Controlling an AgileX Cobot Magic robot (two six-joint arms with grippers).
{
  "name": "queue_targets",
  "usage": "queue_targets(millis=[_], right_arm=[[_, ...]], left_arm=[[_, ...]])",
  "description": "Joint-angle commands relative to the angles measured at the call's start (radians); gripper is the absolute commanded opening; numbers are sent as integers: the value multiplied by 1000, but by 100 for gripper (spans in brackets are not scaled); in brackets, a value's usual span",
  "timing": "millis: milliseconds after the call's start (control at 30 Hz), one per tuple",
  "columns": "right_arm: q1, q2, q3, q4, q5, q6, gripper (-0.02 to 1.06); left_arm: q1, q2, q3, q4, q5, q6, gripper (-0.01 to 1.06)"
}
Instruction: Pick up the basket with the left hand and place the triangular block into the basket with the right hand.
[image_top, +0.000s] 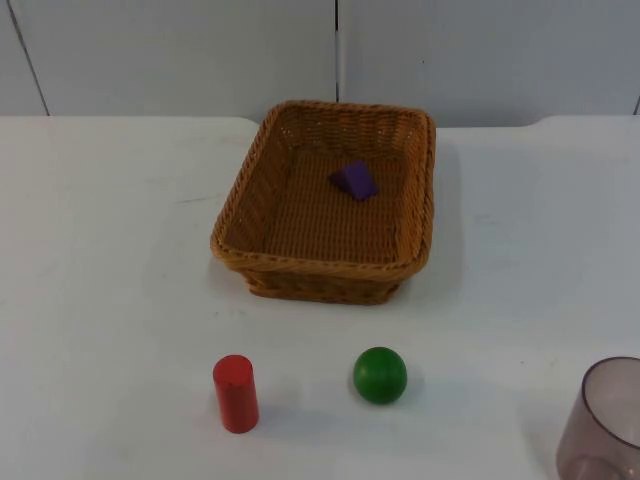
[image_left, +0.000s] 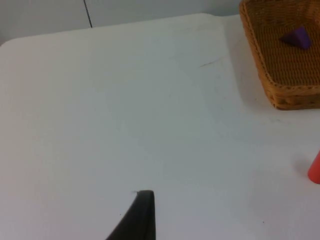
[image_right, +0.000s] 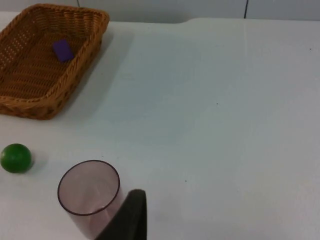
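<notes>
Purple block (image_top: 354, 180) lies inside basket (image_top: 300, 262), which stands on table (image_top: 100, 300). Left gripper (image_left: 137, 220) and right gripper (image_right: 127, 220) wait above table; cannot tell if open or closed.

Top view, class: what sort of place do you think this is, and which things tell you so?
Probably a robot test bench: a bare white table against a grey partition wall, set with a basket holding a purple block, a red cylinder and a green ball.

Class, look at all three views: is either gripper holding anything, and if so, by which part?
Nothing is held. The basket rests on the table with the purple triangular block inside, no gripper touching it.
</notes>
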Motion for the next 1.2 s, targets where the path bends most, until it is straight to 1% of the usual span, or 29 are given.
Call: queue_targets(millis=[0, 633, 767, 800, 933, 967, 1133, 1167], right_arm=[[10, -4, 7, -2, -6, -1, 105], [8, -4, 7, -2, -6, -1, 105], [8, -4, 7, -2, -6, -1, 105], [8, -4, 7, -2, -6, -1, 105], [8, -4, 7, -2, -6, -1, 105], [8, -4, 7, -2, -6, -1, 105], [8, -4, 7, -2, -6, -1, 105], [8, -4, 7, -2, -6, -1, 105]], left_arm=[[-2, -5, 4, -3, 0, 13, 102], [0, -5, 4, 13, 0, 13, 102], [80, -5, 4, 15, 0, 13, 102], [80, -5, 4, 15, 0, 13, 102], [189, -5, 4, 15, 0, 13, 102], [189, -5, 4, 15, 0, 13, 102], [274, -5, 4, 15, 0, 13, 102], [274, -5, 4, 15, 0, 13, 102]])
